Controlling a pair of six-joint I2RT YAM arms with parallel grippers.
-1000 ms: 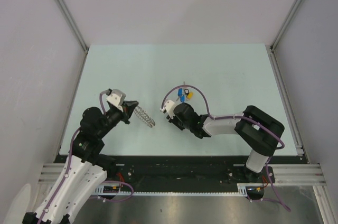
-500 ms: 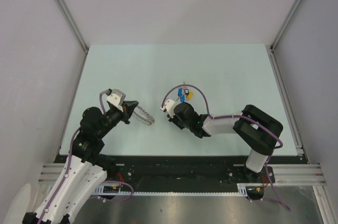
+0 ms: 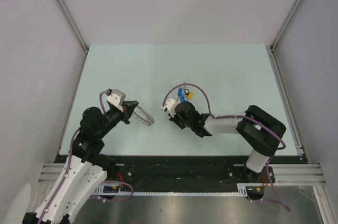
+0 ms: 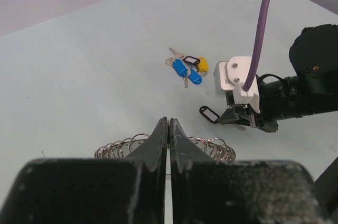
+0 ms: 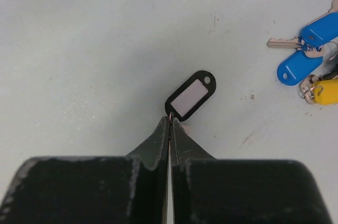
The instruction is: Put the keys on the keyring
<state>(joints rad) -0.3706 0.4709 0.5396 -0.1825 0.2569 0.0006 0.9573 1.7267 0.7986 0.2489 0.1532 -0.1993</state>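
Note:
My left gripper [image 4: 168, 123] is shut on the keyring [image 4: 214, 148], a silvery coiled wire ring that sticks out on both sides of the fingers. In the top view the keyring [image 3: 143, 116] juts right from the left gripper [image 3: 131, 109]. My right gripper [image 5: 170, 120] is shut, pinching the near end of a black-rimmed oval key tag [image 5: 190, 95] that lies on the table. The rest of the keys [image 3: 185, 95], with blue [image 5: 305, 50] and yellow [image 5: 323, 91] heads, lie just beyond and right of the right gripper [image 3: 168, 109]. The keyring and this tag are apart.
The pale green table [image 3: 222, 71] is bounded by grey walls on the left, back and right. A purple cable [image 4: 262, 23] arcs over the right wrist. Both arm bases sit at the near edge.
The right gripper's jaws have closed onto the end of the black-rimmed tag. The left arm and the keyring have hardly moved.

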